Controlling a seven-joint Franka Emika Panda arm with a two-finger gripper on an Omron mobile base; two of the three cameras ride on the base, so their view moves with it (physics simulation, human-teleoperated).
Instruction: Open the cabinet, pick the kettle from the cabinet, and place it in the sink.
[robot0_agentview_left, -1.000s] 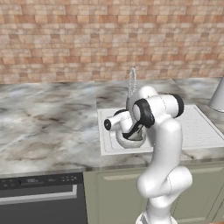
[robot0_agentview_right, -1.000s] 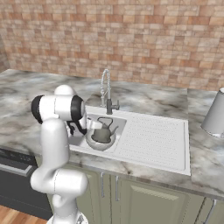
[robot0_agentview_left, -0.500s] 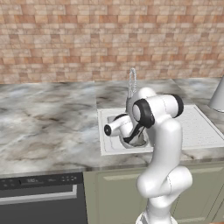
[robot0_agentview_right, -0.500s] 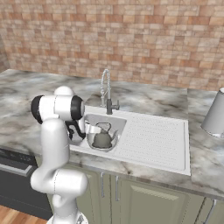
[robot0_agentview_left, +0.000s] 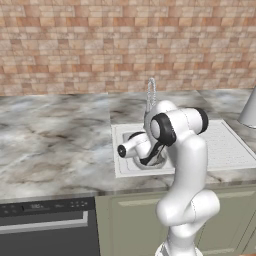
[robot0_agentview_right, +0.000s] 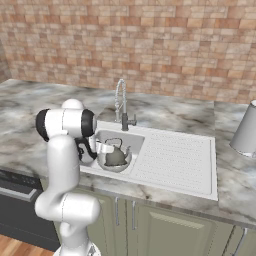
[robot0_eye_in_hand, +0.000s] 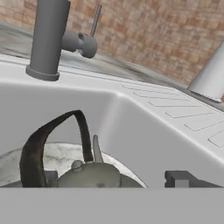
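Note:
The small grey kettle (robot0_agentview_right: 116, 156) sits upright in a pale bowl in the sink (robot0_agentview_right: 176, 186), below the chrome tap (robot0_agentview_right: 121, 107). In the hand view the kettle (robot0_eye_in_hand: 91, 176) is very close, its dark arched handle (robot0_eye_in_hand: 38, 141) rising at the left. My gripper (robot0_eye_in_hand: 114, 179) is open, one fingertip (robot0_eye_in_hand: 178, 178) standing well clear to the kettle's right. From the right base view the gripper (robot0_agentview_right: 103, 148) is low in the basin against the kettle's left side. The cabinet is out of view.
A tall grey cone-shaped object (robot0_agentview_right: 246, 131) stands on the marble counter right of the ribbed drainboard (robot0_agentview_right: 176, 159). A black dishwasher front (robot0_agentview_left: 46, 226) sits under the counter at the left. Brick wall runs behind the tap (robot0_agentview_left: 150, 93).
The jaws have gone from shut on the kettle's handle to wide apart. The kettle has settled into the bowl in the basin and the hand has dropped slightly with it.

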